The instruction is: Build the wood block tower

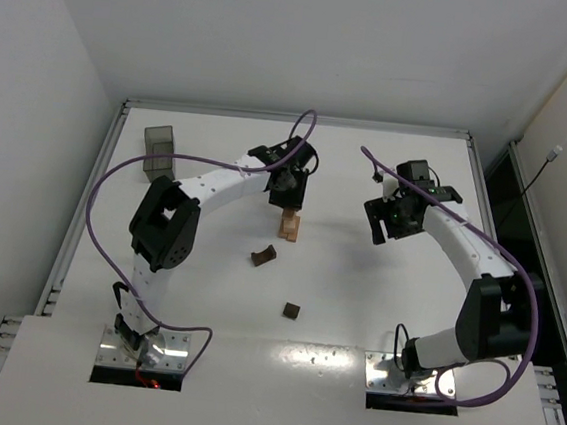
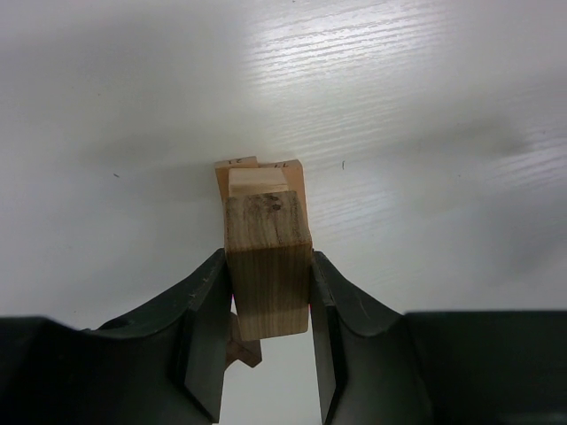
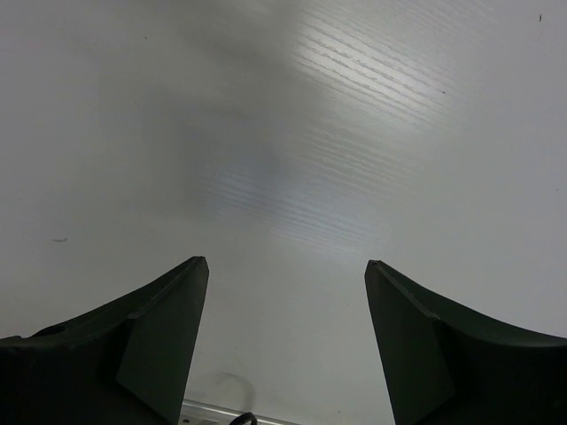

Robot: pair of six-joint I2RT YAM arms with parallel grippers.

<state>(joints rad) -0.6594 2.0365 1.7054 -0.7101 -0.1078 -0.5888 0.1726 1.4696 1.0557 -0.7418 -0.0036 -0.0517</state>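
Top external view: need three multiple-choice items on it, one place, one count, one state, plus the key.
1. Grey bin sits: A far-left corner; B near-right corner; C between the arm bases.
2. Loose dark pieces: A one; B two; C four.
3. Left gripper: A open, empty; B shut on a tan block; C shut on the bin.
Key: 1A, top view shows it far left. 2B, dark arch and dark cube lie apart. 3B, left wrist view shows the block clamped.

Left arm's stretched toward the far edge, left gripper (image 2: 268,263) pinching a tan block (image 2: 266,232). Right arm arches along the right edge, right gripper (image 3: 284,263) spread wide, holding nothing.
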